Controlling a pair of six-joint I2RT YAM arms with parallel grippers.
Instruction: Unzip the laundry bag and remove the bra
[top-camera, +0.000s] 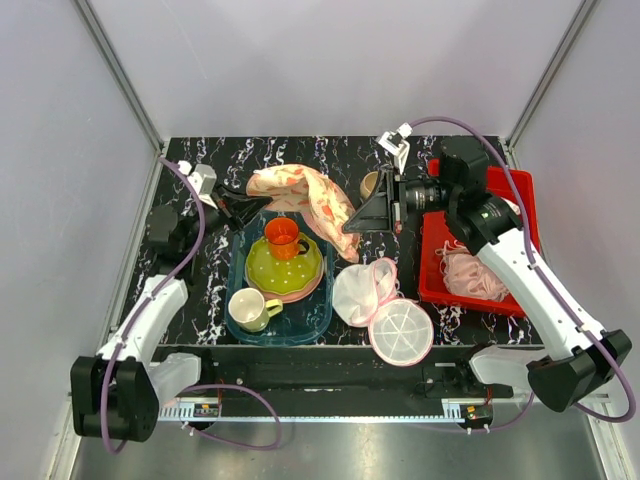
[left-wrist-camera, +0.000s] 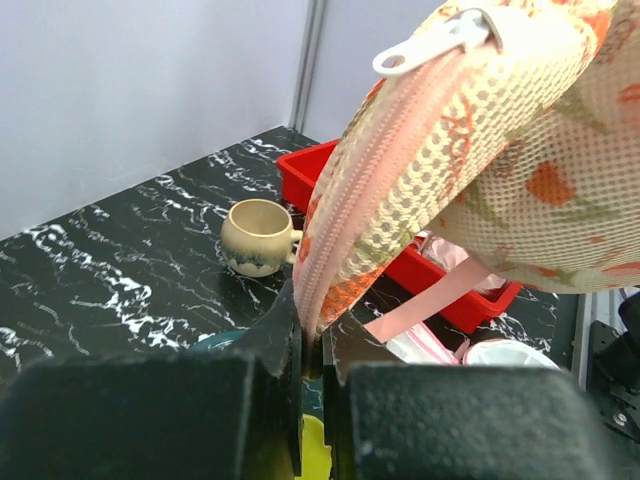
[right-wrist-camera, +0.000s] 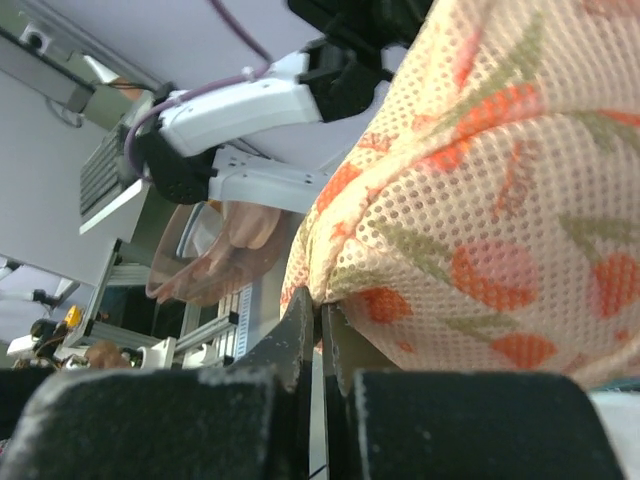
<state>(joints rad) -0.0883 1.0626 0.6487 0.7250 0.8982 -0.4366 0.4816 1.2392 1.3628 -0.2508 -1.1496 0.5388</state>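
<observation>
The laundry bag (top-camera: 305, 196), peach mesh with orange motifs, hangs stretched between my two grippers above the back of the table. My left gripper (top-camera: 256, 206) is shut on its pink zipper edge, seen close in the left wrist view (left-wrist-camera: 315, 345). The zipper (left-wrist-camera: 370, 190) looks closed, and its white pull (left-wrist-camera: 425, 48) sits at the top. My right gripper (top-camera: 353, 227) is shut on a fold of the bag's fabric (right-wrist-camera: 480, 200), its jaws tight together (right-wrist-camera: 322, 335). The bra is not in view; I cannot see inside the bag.
A teal tray (top-camera: 238, 262) under the bag holds a green dish (top-camera: 282, 268), an orange cup (top-camera: 283, 238) and a cream mug (top-camera: 250, 308). A beige cup (left-wrist-camera: 255, 235) stands behind. A red bin (top-camera: 512, 190) holds a pale pink bundle (top-camera: 472, 275). White mesh pouches (top-camera: 362, 290) (top-camera: 401, 332) lie in front.
</observation>
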